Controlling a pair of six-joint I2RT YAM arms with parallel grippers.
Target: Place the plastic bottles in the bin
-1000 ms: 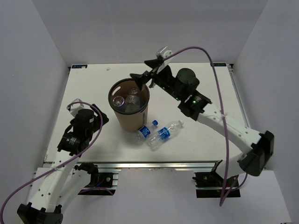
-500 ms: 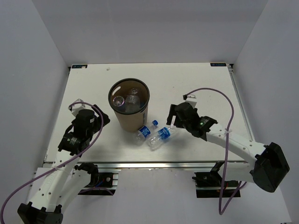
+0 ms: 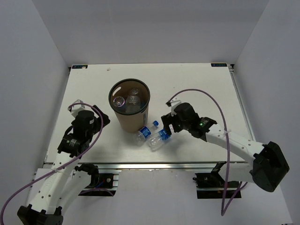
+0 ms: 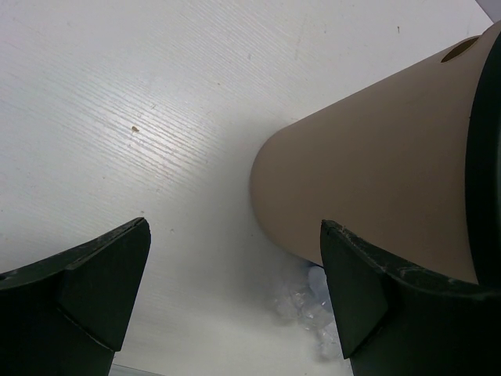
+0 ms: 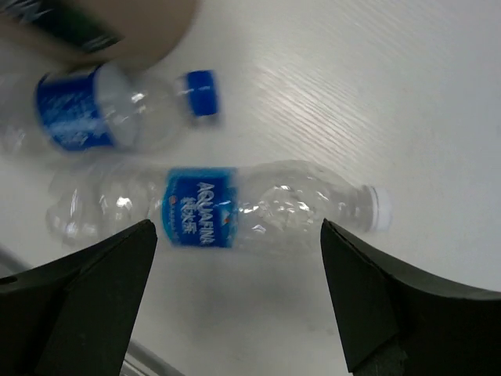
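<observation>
Hovers with right gripper [image 5: 236, 258] spread wide across the near bottle [image 5: 235, 207], lying flat by a second bottle [image 5: 109, 117] at the bin's [image 3: 133, 123] foot, seemingly to pinch its middle. Holds left gripper [image 4: 235, 262], also spread, beside the bin, out of the way.

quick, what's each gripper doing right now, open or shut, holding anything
left gripper: open, holding nothing, facing the bin.
right gripper: open, holding nothing, jaws spread over a lying plastic bottle.
</observation>
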